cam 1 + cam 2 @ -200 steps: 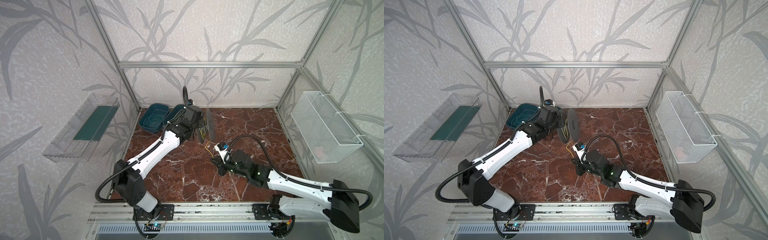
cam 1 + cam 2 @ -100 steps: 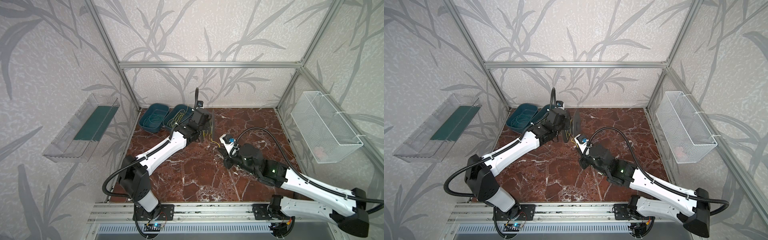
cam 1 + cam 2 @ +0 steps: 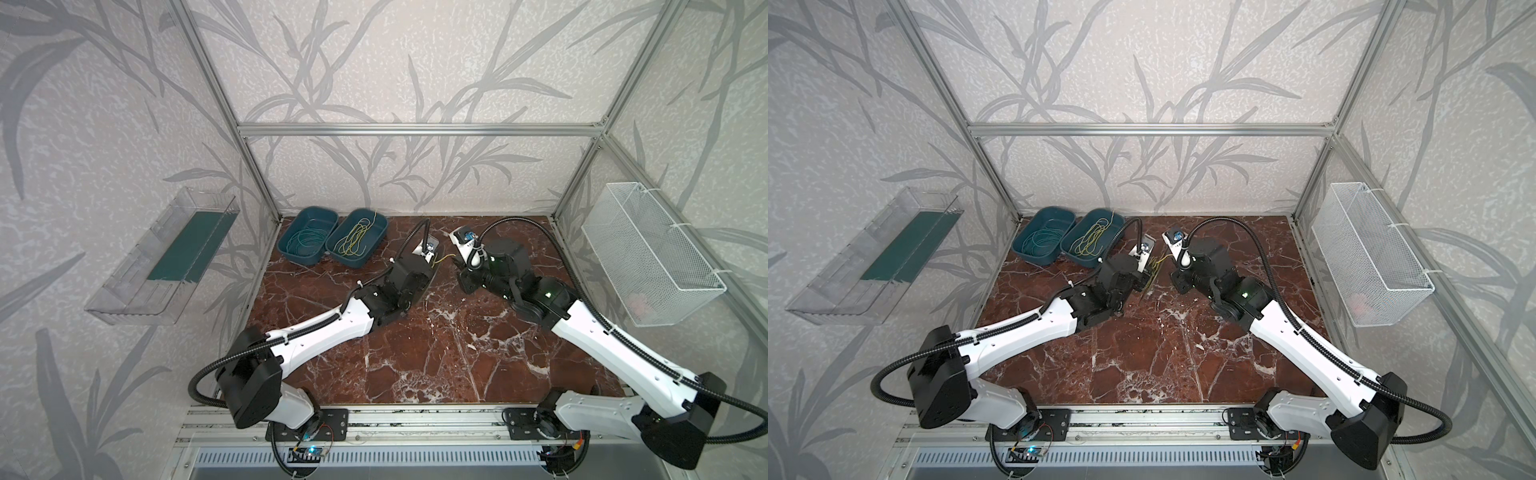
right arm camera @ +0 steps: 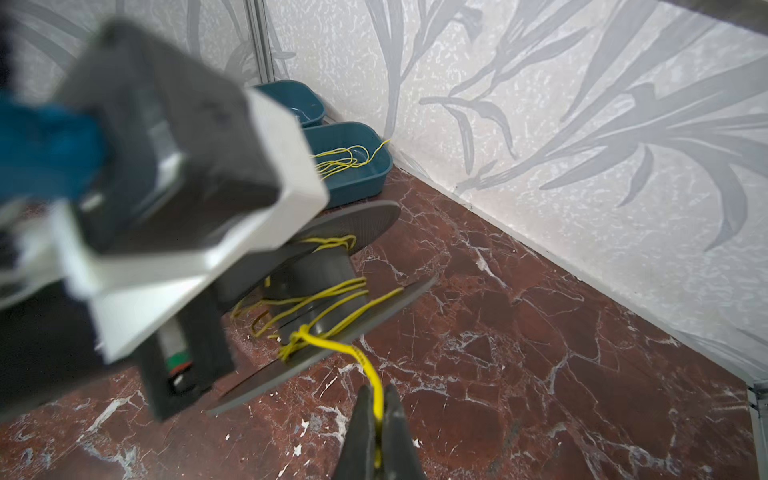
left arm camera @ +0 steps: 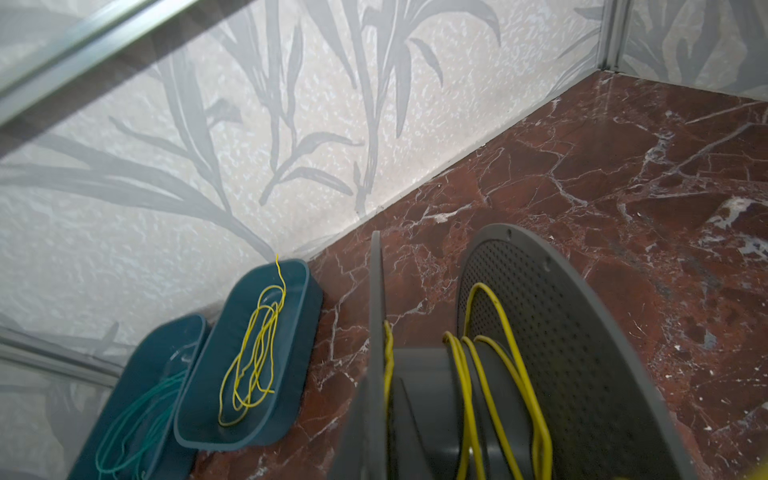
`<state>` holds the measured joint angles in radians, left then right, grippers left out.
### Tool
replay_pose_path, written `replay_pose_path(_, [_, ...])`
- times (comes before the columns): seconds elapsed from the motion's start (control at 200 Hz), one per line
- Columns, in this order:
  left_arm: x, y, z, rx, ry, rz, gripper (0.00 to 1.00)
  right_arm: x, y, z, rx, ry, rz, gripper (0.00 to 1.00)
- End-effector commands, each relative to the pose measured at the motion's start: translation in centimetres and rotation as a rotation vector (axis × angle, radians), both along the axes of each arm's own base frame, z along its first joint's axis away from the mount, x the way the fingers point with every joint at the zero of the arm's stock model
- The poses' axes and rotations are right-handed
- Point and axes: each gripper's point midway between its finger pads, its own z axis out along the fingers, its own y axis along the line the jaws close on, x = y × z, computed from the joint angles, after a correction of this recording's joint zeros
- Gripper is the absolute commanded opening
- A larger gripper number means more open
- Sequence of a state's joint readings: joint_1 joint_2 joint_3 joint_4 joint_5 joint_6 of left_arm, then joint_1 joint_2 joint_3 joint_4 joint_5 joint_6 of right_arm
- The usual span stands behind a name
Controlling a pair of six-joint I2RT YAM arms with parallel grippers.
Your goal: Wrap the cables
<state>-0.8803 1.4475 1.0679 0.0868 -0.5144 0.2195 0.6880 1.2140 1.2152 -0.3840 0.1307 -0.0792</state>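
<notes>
A grey spool [image 5: 582, 353] with loose turns of yellow cable [image 5: 469, 374] fills the left wrist view. My left gripper [image 3: 424, 269] is shut on the spool and holds it tilted above the marble floor; its fingers are hidden. One strand of the cable [image 4: 365, 361] runs off the spool's [image 4: 320, 270] rim to my right gripper [image 4: 377, 399], which is shut on it. In both top views this strand [image 3: 442, 259] [image 3: 1160, 261] bridges the two grippers at the back centre. More yellow cable [image 5: 253, 357] lies bunched in a teal tray [image 3: 376, 245].
A second teal tray [image 3: 291, 232] with teal-green wires stands left of the first, both in the back left corner. A clear shelf [image 3: 166, 253] hangs on the left wall, a white wire basket [image 3: 648, 253] on the right wall.
The left arm has swung the spool to the right, away from the trays. The right gripper has moved back and right with the cable. Both have stayed shut.
</notes>
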Motion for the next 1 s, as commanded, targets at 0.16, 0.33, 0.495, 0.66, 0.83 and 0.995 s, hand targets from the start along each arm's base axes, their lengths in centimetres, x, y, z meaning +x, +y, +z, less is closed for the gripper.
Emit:
replay_pose_path(0.16, [-4.3,-0.5,0.3,0.192,-0.080,-0.198,0.00,4.6,-3.8,5.1,0.096,-0.122,-0.104,0.00])
replay_pose_path(0.33, [-7.8,-0.7,1.7,0.187,-0.112,-0.333,0.00,6.7,-5.9,4.4,0.120,-0.102,-0.131,0.00])
replay_pose_path(0.495, [-11.1,-1.6,3.5,0.162,-0.107,-0.462,0.00,8.5,-7.0,4.2,0.196,-0.088,-0.105,0.00])
replay_pose_path(0.66, [-14.1,-2.7,4.9,0.142,-0.077,-0.579,0.00,10.4,-8.3,3.4,0.240,-0.065,-0.096,0.00])
replay_pose_path(0.83, [-15.7,-2.8,5.9,0.108,-0.056,-0.628,0.00,10.9,-9.0,2.7,0.282,-0.053,-0.068,0.00])
replay_pose_path(0.995, [-16.1,-2.5,7.7,0.006,-0.069,-0.628,0.00,10.8,-8.4,1.8,0.301,-0.043,-0.029,0.00])
